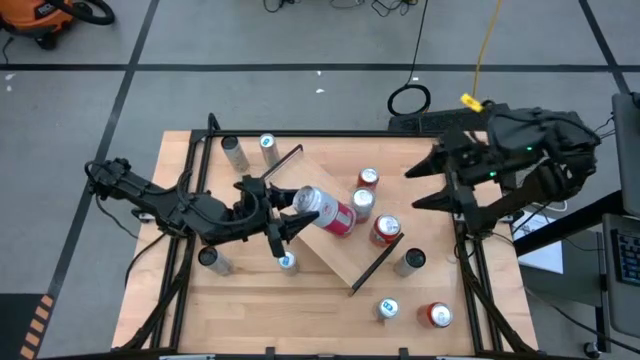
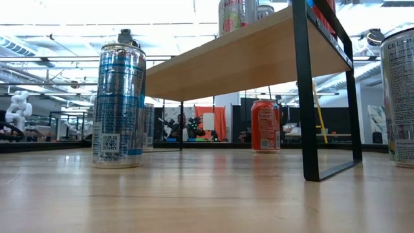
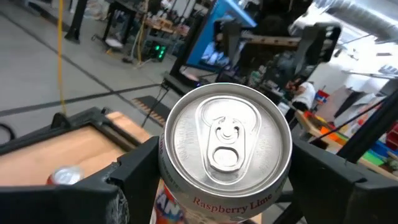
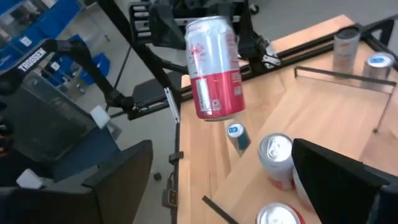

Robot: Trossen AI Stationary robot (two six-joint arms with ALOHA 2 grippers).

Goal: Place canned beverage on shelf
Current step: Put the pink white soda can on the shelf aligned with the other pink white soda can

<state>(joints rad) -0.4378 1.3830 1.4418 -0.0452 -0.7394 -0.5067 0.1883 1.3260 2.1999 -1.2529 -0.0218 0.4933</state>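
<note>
Fingers (image 3: 134, 171) of the left gripper (image 1: 290, 215) clamp a red and silver can (image 1: 327, 210), held tipped over the shelf (image 1: 335, 250), above its left half. Three more cans (image 1: 365, 200) stand on the shelf toward its right rail. Further right, the right gripper (image 1: 425, 185) hovers by the table's (image 1: 300, 310) right edge, its fingers spread and holding nothing.

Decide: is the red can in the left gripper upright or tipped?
Tipped: the red can lies sideways in the left gripper above the shelf.
</note>
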